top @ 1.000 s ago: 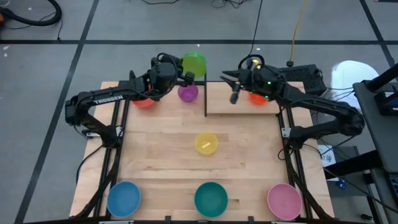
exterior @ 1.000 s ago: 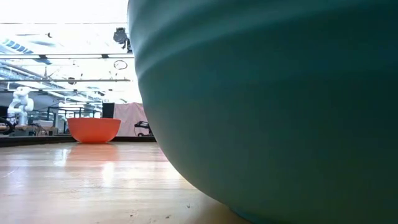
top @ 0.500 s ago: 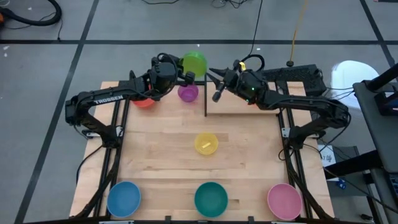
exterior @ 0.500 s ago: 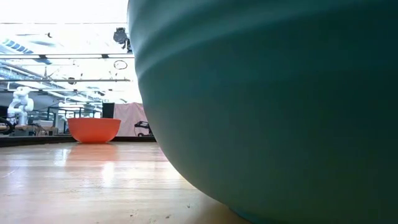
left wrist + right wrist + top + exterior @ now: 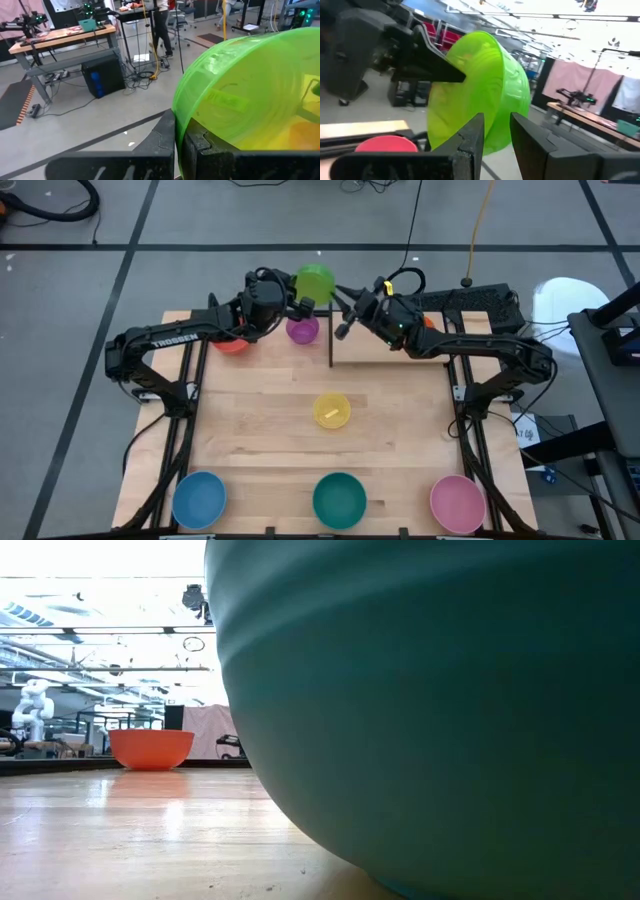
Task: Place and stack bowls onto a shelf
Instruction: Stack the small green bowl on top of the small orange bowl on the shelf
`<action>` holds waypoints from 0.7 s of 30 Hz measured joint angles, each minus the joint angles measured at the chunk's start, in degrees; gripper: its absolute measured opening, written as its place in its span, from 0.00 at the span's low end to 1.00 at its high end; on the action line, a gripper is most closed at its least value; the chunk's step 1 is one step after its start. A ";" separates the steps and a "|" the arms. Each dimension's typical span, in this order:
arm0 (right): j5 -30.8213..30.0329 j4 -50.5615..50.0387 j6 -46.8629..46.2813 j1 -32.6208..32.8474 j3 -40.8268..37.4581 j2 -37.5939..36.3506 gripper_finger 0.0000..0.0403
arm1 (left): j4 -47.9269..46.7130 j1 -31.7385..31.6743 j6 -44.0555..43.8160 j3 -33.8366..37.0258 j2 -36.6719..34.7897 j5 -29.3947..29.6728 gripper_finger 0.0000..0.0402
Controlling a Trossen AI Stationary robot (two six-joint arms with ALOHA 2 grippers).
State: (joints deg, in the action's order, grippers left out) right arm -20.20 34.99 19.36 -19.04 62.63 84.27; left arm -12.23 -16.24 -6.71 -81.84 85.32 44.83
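Note:
My left gripper (image 5: 300,302) is shut on a green bowl (image 5: 314,282), held in the air over the table's far edge. My right gripper (image 5: 341,310) is open and points at that bowl from the right. In the right wrist view its fingers (image 5: 472,135) stand on either side of the bowl's lower wall (image 5: 495,125); I cannot tell whether they touch it. The shelf (image 5: 390,350) is a light board with a black post (image 5: 331,345). On the table sit a purple bowl (image 5: 302,330), a red bowl (image 5: 230,345) and a yellow bowl (image 5: 332,410). My left gripper pinches the green bowl's rim (image 5: 181,122), one finger on the outer wall and the other inside. The fingers come nearly level from the table's left. The bowl is lifted clear and tipped on its side.
Blue (image 5: 199,498), teal (image 5: 339,500) and pink (image 5: 457,502) bowls line the near edge. The teal bowl (image 5: 430,710) fills most of the low view, with an orange-red bowl (image 5: 150,748) behind it. An orange bowl (image 5: 428,323) peeks out under my right arm on the shelf.
My right gripper has moved toward the table's left, up to the green bowl, and has tipped its fingers upward. Its fingers stay open. My left gripper and the green bowl have kept still.

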 joint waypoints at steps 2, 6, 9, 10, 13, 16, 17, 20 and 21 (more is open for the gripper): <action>-0.39 0.53 0.89 -0.13 0.00 -0.01 0.21 | 0.07 0.40 0.23 0.00 0.00 -0.01 0.01; -0.54 1.78 1.20 -0.64 0.00 -0.02 0.21 | 0.15 1.41 0.23 0.00 0.00 0.24 0.01; -0.56 2.10 1.23 -1.18 0.00 -0.07 0.21 | 0.12 2.42 0.21 0.00 0.00 0.60 0.01; -0.54 2.11 1.12 -1.44 0.00 -0.07 0.21 | 0.11 2.64 0.25 0.00 0.00 0.62 0.01; -0.52 2.08 -0.04 -2.09 0.00 -0.07 0.21 | -0.38 3.43 0.25 0.00 0.00 0.55 0.01; -0.47 2.04 -1.04 -2.40 0.00 -0.07 0.21 | -1.51 4.00 0.19 0.00 0.00 0.04 0.01; -0.47 2.07 -1.09 -2.42 0.00 -0.07 0.21 | -1.77 4.15 0.17 0.00 0.00 -0.03 0.01; -0.49 2.06 -0.85 -2.46 0.00 -0.07 0.16 | -1.99 4.41 0.17 0.00 0.00 -0.06 0.01; -0.57 2.02 -0.85 -2.48 0.00 -0.07 0.13 | -1.99 4.41 0.15 0.00 0.00 -0.08 0.01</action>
State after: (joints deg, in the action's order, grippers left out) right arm -20.77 37.02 18.50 -21.52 62.63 84.20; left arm -14.22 -11.84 -6.56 -81.84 85.32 44.75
